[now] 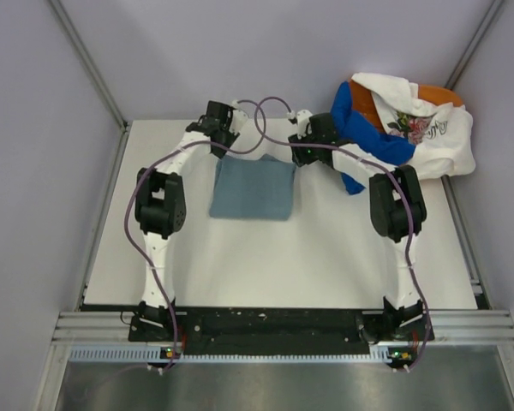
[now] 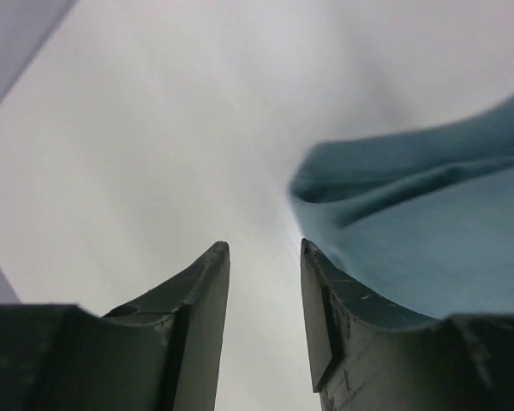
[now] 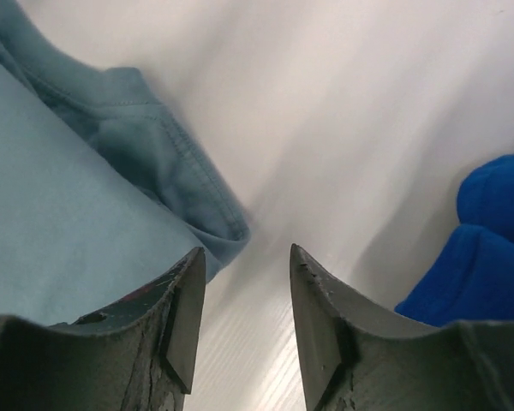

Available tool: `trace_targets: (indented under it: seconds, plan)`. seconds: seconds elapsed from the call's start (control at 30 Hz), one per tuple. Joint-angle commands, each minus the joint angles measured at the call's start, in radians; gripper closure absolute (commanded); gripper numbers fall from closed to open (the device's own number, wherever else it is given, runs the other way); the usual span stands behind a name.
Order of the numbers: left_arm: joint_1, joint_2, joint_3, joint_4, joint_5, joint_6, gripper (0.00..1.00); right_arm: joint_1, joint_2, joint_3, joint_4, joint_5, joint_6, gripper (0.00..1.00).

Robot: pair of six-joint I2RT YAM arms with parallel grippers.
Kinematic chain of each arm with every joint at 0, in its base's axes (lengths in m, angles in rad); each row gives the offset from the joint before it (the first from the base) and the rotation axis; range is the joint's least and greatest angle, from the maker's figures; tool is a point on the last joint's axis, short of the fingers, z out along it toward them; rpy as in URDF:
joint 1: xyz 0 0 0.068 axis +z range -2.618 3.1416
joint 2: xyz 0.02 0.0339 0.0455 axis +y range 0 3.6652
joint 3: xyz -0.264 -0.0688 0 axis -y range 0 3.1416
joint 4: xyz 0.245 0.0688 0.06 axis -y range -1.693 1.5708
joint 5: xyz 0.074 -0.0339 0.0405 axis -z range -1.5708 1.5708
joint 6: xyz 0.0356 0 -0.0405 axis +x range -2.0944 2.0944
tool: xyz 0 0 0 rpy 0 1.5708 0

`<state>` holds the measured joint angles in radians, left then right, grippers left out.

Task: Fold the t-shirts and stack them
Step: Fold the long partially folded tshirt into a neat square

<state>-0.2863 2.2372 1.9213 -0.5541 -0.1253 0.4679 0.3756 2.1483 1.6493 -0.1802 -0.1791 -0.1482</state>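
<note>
The slate-blue t-shirt [image 1: 253, 190] lies folded into a rectangle on the white table. My left gripper [image 1: 220, 145] is open and empty at its far left corner; in the left wrist view [image 2: 264, 248] the shirt's edge [image 2: 428, 240] lies just right of the fingers. My right gripper [image 1: 301, 156] is open and empty at the far right corner; in the right wrist view [image 3: 247, 253] the shirt's hem [image 3: 77, 214] lies to the left. The royal blue t-shirt [image 1: 364, 128], also in the right wrist view [image 3: 488, 265], the white floral t-shirt [image 1: 428, 133] and the orange t-shirt [image 1: 441, 92] lie heaped at the back right.
Pale walls enclose the table [image 1: 274, 265] on the left, back and right. Purple cables [image 1: 257, 120] loop over both arms. A black rail [image 1: 274, 325] runs along the near edge between the arm bases.
</note>
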Motion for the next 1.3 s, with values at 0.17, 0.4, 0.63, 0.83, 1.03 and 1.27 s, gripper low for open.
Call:
trace_targets:
  seconds: [0.17,0.4,0.63,0.83,1.03,1.27]
  plan:
    - [0.064,-0.121,0.043,-0.038,0.027,-0.112,0.61,0.012,-0.209,-0.051,-0.097,0.027,0.174,0.56]
    - [0.015,-0.344,-0.366,0.051,0.387,-0.245,0.66,0.075,-0.281,-0.278,0.008,-0.235,0.361,0.89]
    - [0.038,-0.255,-0.394,0.009,0.366,-0.340,0.70,0.071,-0.148,-0.315,0.028,-0.174,0.466,0.95]
    - [0.070,-0.217,-0.338,0.002,0.286,-0.342,0.71,0.068,-0.156,-0.283,-0.019,-0.132,0.472,0.90]
    - [0.081,-0.335,-0.402,0.051,0.401,-0.403,0.50,0.068,-0.258,-0.293,-0.068,-0.068,0.444,0.73]
    - [0.113,-0.298,-0.424,0.109,0.337,-0.517,0.35,0.065,-0.326,-0.338,-0.094,-0.026,0.435,0.48]
